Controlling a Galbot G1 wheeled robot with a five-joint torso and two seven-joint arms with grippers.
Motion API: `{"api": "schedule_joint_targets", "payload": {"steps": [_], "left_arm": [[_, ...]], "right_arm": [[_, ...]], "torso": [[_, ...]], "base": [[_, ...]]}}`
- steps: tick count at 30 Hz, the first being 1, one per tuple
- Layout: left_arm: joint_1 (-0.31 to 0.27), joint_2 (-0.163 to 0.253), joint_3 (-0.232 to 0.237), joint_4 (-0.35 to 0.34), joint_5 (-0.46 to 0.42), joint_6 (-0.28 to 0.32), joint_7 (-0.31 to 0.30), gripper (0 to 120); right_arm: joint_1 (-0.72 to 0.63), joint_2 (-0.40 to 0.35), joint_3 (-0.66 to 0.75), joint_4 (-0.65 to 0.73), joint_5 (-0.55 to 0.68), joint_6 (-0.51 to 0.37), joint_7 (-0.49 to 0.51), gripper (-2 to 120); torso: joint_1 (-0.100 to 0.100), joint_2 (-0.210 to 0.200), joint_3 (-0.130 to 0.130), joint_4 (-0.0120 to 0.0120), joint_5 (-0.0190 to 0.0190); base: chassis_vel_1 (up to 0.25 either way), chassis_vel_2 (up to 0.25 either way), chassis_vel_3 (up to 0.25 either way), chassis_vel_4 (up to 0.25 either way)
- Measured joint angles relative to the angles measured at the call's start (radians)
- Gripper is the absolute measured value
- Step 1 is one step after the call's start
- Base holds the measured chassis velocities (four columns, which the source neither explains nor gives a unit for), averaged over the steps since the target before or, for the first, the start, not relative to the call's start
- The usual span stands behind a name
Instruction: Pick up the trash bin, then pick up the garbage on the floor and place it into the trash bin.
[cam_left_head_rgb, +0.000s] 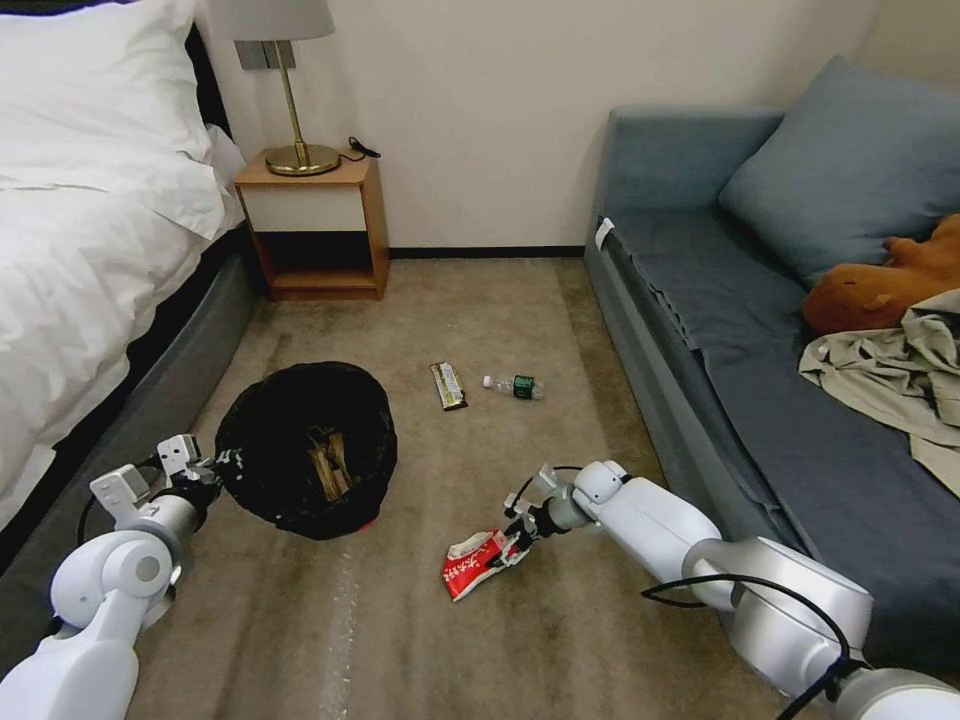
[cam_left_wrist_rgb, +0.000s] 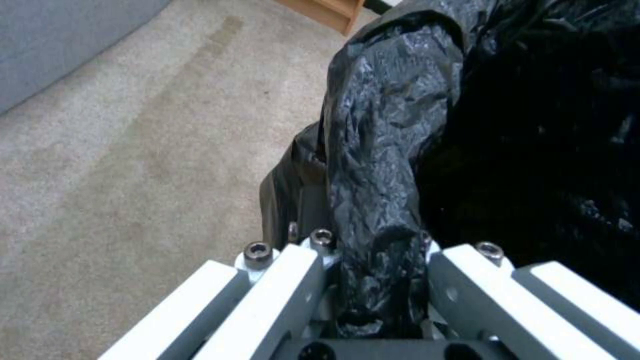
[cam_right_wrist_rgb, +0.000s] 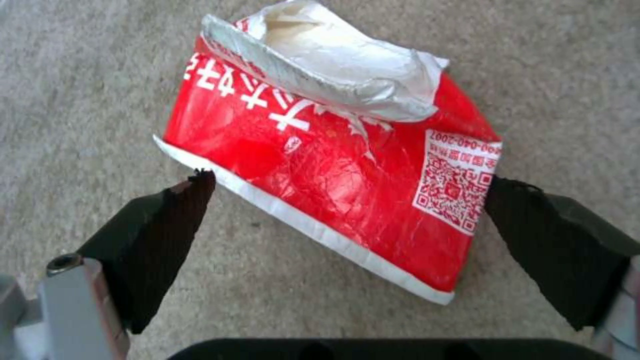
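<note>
The trash bin (cam_left_head_rgb: 262, 425), lined with a glossy black bag, hangs above the carpet at the left with a brown paper scrap (cam_left_head_rgb: 328, 465) inside. My left gripper (cam_left_head_rgb: 215, 465) is shut on its wrinkled rim (cam_left_wrist_rgb: 387, 125), the bag pinched between the white fingers (cam_left_wrist_rgb: 293, 280). The red-and-white snack packet (cam_left_head_rgb: 468, 567) lies on the floor in front. My right gripper (cam_left_head_rgb: 505, 545) is open over it, its black pads (cam_right_wrist_rgb: 167, 230) on either side of the packet (cam_right_wrist_rgb: 300, 150). Farther off lie a dark gold-printed wrapper (cam_left_head_rgb: 448, 385) and a small clear bottle (cam_left_head_rgb: 515, 386).
A bed (cam_left_head_rgb: 90, 200) runs along the left, with a wooden nightstand (cam_left_head_rgb: 315, 225) and lamp at the back wall. The blue sofa (cam_left_head_rgb: 740, 360) on the right carries a brown plush toy (cam_left_head_rgb: 880, 280) and a beige garment (cam_left_head_rgb: 900, 375). Open carpet lies between.
</note>
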Motion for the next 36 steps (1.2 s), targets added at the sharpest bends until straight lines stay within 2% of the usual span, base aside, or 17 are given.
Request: {"api": "schedule_joint_targets", "payload": {"steps": [7, 10, 12, 13, 16, 19, 22, 25, 28, 29, 32, 36], "left_arm": [[0.006, -0.004, -0.001, 0.005, 0.009, -0.005, 0.009, 2], [0.006, -0.008, -0.001, 0.009, 0.016, -0.007, 0.012, 2], [0.006, -0.011, 0.0, 0.012, 0.021, -0.007, 0.014, 2], [0.006, -0.011, 0.0, 0.012, 0.021, -0.007, 0.014, 2], [0.006, -0.014, 0.001, 0.012, 0.025, -0.008, 0.018, 2], [0.006, -0.014, 0.001, 0.012, 0.025, -0.009, 0.019, 2], [0.009, -0.015, -0.001, 0.014, 0.026, -0.012, 0.021, 2], [0.011, -0.015, -0.003, 0.014, 0.026, -0.012, 0.022, 2], [0.017, -0.013, -0.008, 0.014, 0.025, -0.012, 0.023, 2], [0.017, -0.013, -0.008, 0.014, 0.025, -0.012, 0.023, 2], [0.02, -0.012, -0.01, 0.012, 0.024, -0.013, 0.023, 2], [0.02, -0.011, -0.011, 0.008, 0.023, -0.013, 0.023, 2]], "right_arm": [[-0.015, 0.009, 0.005, -0.017, -0.001, 0.012, 0.012, 96], [-0.017, 0.011, 0.007, -0.019, 0.001, 0.016, 0.024, 91], [-0.017, 0.013, 0.008, -0.025, 0.006, 0.024, 0.033, 82], [-0.017, 0.013, 0.008, -0.025, 0.006, 0.024, 0.033, 82], [-0.011, 0.02, 0.008, -0.039, 0.01, 0.034, 0.039, 66], [-0.009, 0.022, 0.008, -0.045, 0.009, 0.04, 0.039, 61], [-0.009, 0.031, 0.01, -0.067, -0.002, 0.057, 0.03, 43], [-0.01, 0.033, 0.011, -0.072, -0.005, 0.064, 0.026, 39], [-0.01, 0.037, 0.011, -0.077, -0.01, 0.07, 0.018, 22], [-0.01, 0.037, 0.011, -0.077, -0.01, 0.07, 0.018, 22], [-0.009, 0.039, 0.016, -0.082, -0.012, 0.075, 0.016, 7], [-0.01, 0.036, 0.021, -0.081, -0.012, 0.087, 0.003, 0]], "torso": [[0.0, 0.0, 0.0, 0.0, -0.0001], [0.0, 0.0, 0.0, 0.0001, 0.0], [0.0, 0.0, 0.0, 0.0, -0.0001], [0.0, 0.0, 0.0, 0.0, -0.0001], [0.0, 0.0, 0.0, 0.0, -0.0001], [0.0, 0.0, 0.0, 0.0, 0.0], [0.0, 0.0, 0.0, 0.0, -0.0001], [0.0, 0.0, 0.0, 0.0, 0.0], [0.0, 0.0, 0.0, 0.0, -0.0001], [0.0, 0.0, 0.0, 0.0, -0.0001], [0.0, 0.0, 0.0, 0.0002, -0.0001], [0.0, 0.0, 0.0, 0.0001, 0.0001]], "base": [[0.0, 0.0, 0.0, 0.0], [0.0, 0.0, 0.0, 0.0], [0.0, 0.0, 0.0, 0.0], [0.0, 0.0, 0.0, 0.0], [0.0, 0.0, 0.0, 0.0], [0.0, 0.0, 0.0, 0.0], [0.0, 0.0, 0.0, 0.0], [0.0, 0.0, 0.0, 0.0], [0.0, 0.0, 0.0, 0.0], [0.0, 0.0, 0.0, 0.0], [0.0, 0.0, 0.0, 0.0], [0.0, 0.0, 0.0, 0.0]]}}
